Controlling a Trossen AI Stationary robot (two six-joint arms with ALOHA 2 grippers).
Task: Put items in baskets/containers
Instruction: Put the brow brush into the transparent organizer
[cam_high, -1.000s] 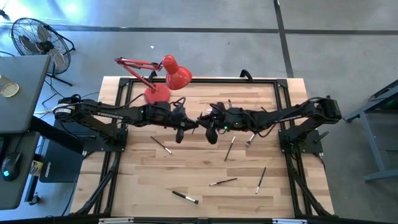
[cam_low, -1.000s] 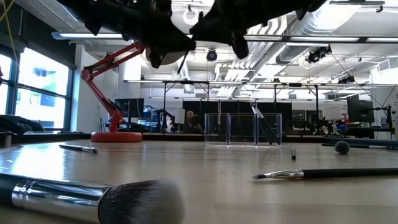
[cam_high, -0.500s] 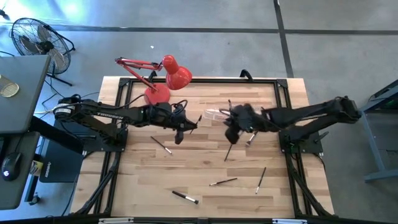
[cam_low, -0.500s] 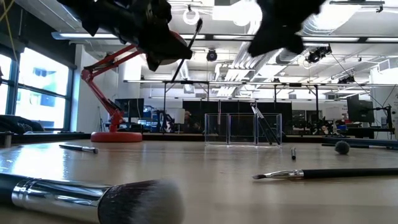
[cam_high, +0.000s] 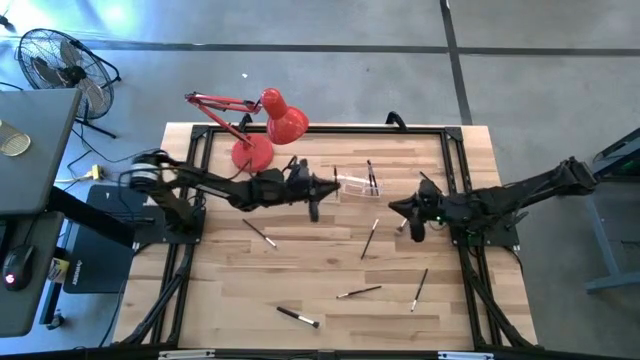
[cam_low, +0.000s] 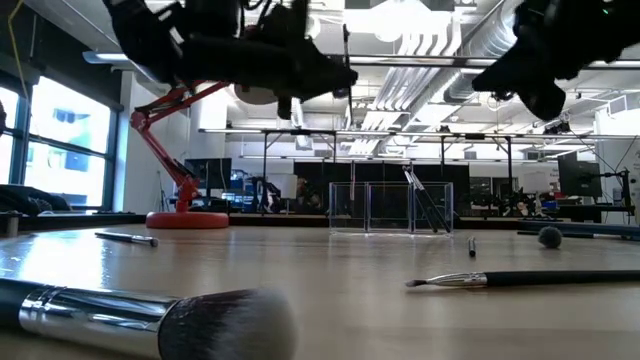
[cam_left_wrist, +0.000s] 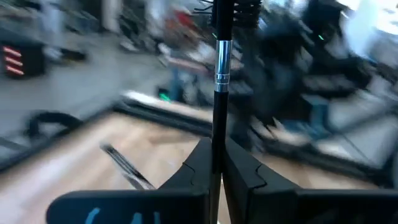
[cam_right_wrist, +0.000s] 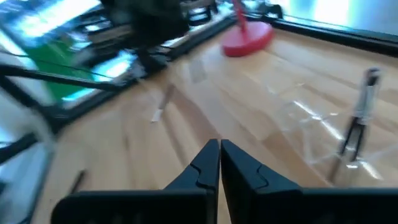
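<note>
Pale wood-plank table (cam_high: 320, 270) w/ black frame rails sits on grey concrete floor; red desk lamp (cam_high: 270, 125) stands at far edge, a fan (cam_high: 55, 60) off the far left corner. Low view looks into a big workshop room: white ceiling ducts, strip lights, windows on one side.

Left end effector (cam_high: 322, 190) is above table centre, just beside the clear holder (cam_high: 355, 184), clenched on one dark-handled brush (cam_left_wrist: 219, 68) that stands up between its fingers (cam_left_wrist: 199, 165). Right end effector (cam_high: 402, 208) is toward the right side of the table, pinched closed w/ nothing between its fingers (cam_right_wrist: 205, 165), apart from the holder.

Holder stands mid-table near the lamp side, a few brushes already leaning in it (cam_low: 425, 205). Other brushes lie loose on the wood: one centre (cam_high: 369, 238), one left of centre (cam_high: 259, 232), three nearer the front (cam_high: 358, 292) (cam_high: 419, 288) (cam_high: 298, 317). Low view shows a thick silver-ferruled brush (cam_low: 140, 320) closest, a thin one (cam_low: 520, 279) further right.
</note>
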